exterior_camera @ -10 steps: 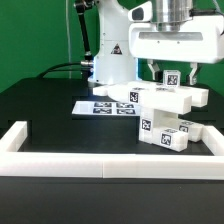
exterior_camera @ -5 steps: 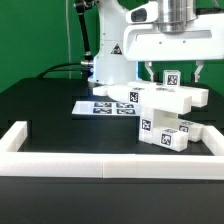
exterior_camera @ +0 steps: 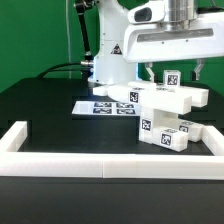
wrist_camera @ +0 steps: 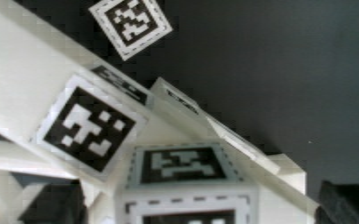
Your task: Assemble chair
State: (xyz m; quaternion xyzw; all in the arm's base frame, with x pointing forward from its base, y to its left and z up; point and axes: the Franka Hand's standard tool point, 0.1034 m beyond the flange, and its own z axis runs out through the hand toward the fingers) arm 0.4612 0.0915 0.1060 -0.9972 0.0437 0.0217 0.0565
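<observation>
Beside the marker board (exterior_camera: 103, 107), toward the exterior view's right on the black surface (exterior_camera: 40, 112), stands the chair (exterior_camera: 163, 120). It is a stacked cluster of white tagged blocks, with one small block (exterior_camera: 171, 78) upright on top. Above that cluster hangs the pincer (exterior_camera: 175, 74), its fingers (exterior_camera: 150, 72) spread to either side of the small block with a gap on each side, gripping nothing. The wrist view looks closely at the chair's tagged faces. A white rail (exterior_camera: 60, 148) lies in front of the marker board.
</observation>
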